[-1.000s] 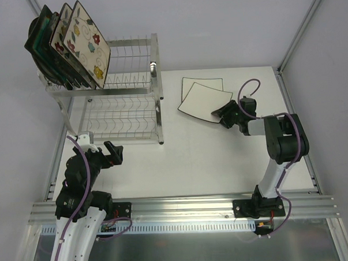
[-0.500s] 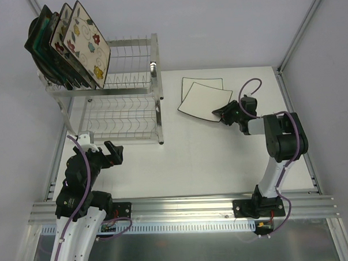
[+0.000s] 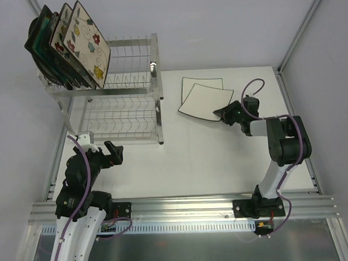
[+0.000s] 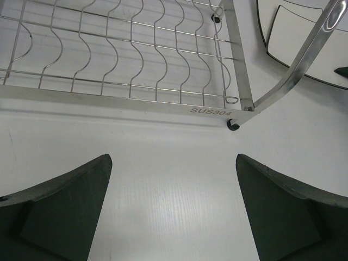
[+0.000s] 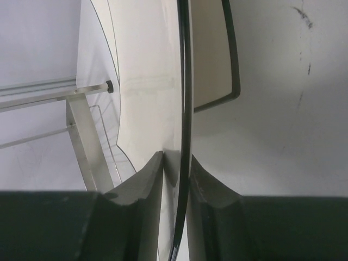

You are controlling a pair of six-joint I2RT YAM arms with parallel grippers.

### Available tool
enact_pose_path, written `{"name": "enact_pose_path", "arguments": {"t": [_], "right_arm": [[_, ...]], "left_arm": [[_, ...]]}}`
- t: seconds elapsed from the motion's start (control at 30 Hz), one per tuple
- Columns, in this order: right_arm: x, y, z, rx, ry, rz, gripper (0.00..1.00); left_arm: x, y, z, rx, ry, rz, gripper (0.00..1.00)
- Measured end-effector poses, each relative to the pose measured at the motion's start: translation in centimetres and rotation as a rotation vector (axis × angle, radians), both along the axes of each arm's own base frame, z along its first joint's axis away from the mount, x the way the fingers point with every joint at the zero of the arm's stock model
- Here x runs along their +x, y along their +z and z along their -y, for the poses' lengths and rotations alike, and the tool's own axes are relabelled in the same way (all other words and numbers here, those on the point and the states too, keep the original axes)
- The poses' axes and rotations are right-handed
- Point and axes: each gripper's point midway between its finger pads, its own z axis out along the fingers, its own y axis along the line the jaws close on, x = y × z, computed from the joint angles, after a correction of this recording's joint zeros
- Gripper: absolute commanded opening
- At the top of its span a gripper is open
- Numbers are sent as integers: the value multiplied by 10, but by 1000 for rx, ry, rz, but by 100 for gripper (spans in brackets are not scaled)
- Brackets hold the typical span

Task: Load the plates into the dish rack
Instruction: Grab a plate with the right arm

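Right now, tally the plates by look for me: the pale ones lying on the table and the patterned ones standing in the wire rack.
White square plates with dark rims, lying on the white table: 2
Patterned and dark square plates, standing in the silver wire dish rack: at least 4
Total: at least 6 plates

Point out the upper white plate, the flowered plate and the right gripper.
upper white square plate (image 3: 204, 100): top view, centre.
flowered cream square plate (image 3: 88, 44): top view, face.
right gripper (image 3: 221, 113): top view, fingertips.
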Motion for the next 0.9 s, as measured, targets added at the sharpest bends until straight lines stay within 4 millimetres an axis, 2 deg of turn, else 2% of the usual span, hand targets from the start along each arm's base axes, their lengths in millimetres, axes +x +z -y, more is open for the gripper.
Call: {"name": "enact_pose_path", "arguments": {"t": [0.33, 0.67, 0.8, 0.9], "right_arm": [[-7, 19, 2, 0, -2, -4, 1], [-9, 29, 5, 0, -6, -34, 0], [-10, 37, 7, 0, -9, -41, 1], [-10, 47, 8, -1, -6, -32, 1]], "left_arm": [[0, 0, 0, -1, 0, 3, 99], [-2, 1, 7, -24, -32, 0, 99], [-1, -2, 15, -61, -57, -42, 99], [2, 4, 22, -88, -80, -74, 99]]}}
